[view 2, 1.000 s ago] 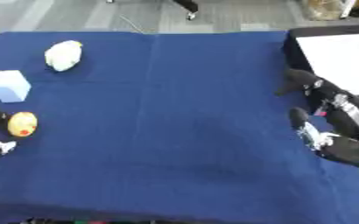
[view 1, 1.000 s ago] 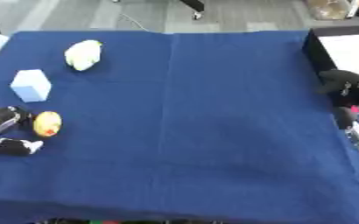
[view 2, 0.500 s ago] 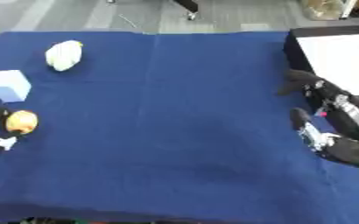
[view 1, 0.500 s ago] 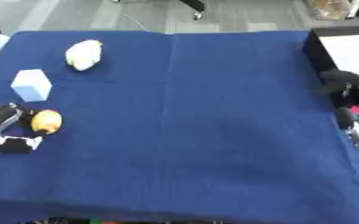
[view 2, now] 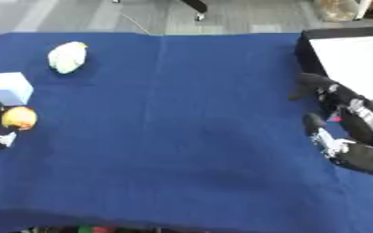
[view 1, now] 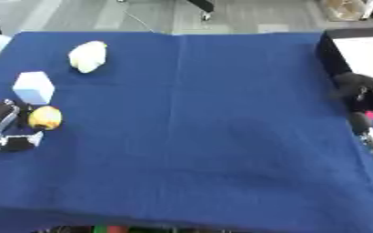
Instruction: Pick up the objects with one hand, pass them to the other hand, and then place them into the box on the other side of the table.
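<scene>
Left eye view has the left hand (view 1: pixel 5 128) at the table's left edge, fingers and thumb closed on the small yellow-orange fruit (view 1: pixel 45 118), gripping it. Taking that fruit as the landmark: the pale blue cube (view 1: pixel 33 87) stands just beyond it, near but apart, and the pale yellow-white lumpy object (view 1: pixel 88 56) lies farther beyond and a little toward the middle, well apart. From the fruit rightward the blue tablecloth (view 1: pixel 198 132) runs open and unobstructed across the whole middle of the table, down to the near edge. Far across from the fruit, at the right edge, the right hand (view 2: pixel 345 132) hovers above the cloth, fingers extended and loosely apart, holding nothing. Just beyond that hand, at the far right corner, sits the box (view 2: pixel 305 45), dark-walled with a white inside; the hand's farthest fingers appear just beside its near wall. Beyond the cloth's far edge is grey floor.
</scene>
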Available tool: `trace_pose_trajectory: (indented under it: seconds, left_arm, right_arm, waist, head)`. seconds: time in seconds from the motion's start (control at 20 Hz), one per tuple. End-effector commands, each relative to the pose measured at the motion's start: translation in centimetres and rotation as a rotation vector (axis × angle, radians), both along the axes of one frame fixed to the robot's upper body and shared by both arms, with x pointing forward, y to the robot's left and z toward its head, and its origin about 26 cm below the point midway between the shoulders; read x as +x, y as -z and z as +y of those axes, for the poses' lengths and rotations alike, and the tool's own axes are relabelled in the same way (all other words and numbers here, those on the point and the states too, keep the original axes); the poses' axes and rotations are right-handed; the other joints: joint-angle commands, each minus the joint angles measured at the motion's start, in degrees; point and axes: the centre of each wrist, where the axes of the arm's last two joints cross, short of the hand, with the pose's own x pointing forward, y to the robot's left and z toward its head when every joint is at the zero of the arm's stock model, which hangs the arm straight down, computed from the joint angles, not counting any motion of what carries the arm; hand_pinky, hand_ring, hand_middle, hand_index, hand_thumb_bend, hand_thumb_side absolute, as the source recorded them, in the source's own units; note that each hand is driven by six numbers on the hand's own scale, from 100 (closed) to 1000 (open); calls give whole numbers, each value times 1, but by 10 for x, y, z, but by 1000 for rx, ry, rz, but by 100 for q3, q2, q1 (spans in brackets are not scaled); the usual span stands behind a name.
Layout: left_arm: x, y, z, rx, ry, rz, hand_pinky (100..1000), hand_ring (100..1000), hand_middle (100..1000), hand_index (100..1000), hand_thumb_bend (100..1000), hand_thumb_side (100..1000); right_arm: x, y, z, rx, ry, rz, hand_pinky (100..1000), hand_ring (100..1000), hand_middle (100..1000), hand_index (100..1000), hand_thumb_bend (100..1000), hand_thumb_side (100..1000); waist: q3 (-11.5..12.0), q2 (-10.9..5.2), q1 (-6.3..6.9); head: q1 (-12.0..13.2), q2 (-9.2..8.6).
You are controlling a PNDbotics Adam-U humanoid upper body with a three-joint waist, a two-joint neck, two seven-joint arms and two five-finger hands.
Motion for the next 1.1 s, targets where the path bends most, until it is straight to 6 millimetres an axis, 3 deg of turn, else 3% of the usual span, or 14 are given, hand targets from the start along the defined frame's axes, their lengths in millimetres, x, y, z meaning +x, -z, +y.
trace_pose_trajectory:
  seconds: [0.05,0.4,0.8,0.85,0.9,1.1]
  left_arm:
    - [-1,-37,-4,-60,31,-123,729,415,283,516,100,286]
    - [-15,-89,-61,-343,323,-237,734,395,263,487,100,316]
    - [-20,-111,-124,-485,616,-178,734,392,261,481,100,331]
    - [-20,-112,-129,-488,640,-171,735,393,262,482,100,166]
    - [-21,-112,-135,-492,667,-163,735,392,262,482,100,333]
    - [-19,-116,-154,-496,758,-141,736,393,262,483,100,340]
  right_arm:
    - [0,-7,2,-6,-22,-20,1000,1000,704,950,100,505]
    - [3,-11,16,-18,-116,-27,1000,1000,691,950,100,496]
    - [10,-34,50,-11,-313,-98,1000,971,661,923,100,471]
    - [10,-38,54,-5,-334,-109,1000,967,658,921,100,470]
    - [11,-42,59,0,-359,-123,1000,962,654,918,100,467]
    - [12,-57,77,7,-460,-157,1000,952,649,916,100,463]
  waist:
    - [18,-70,0]
    - [46,-82,-15]
    - [55,-103,-53]
    - [56,-102,-59]
    - [58,-102,-67]
    - [72,-98,-84]
  head:
    - [-10,29]
    - [-31,31]
    - [-50,31]
    - [-52,31]
    - [-50,31]
    - [-32,31]
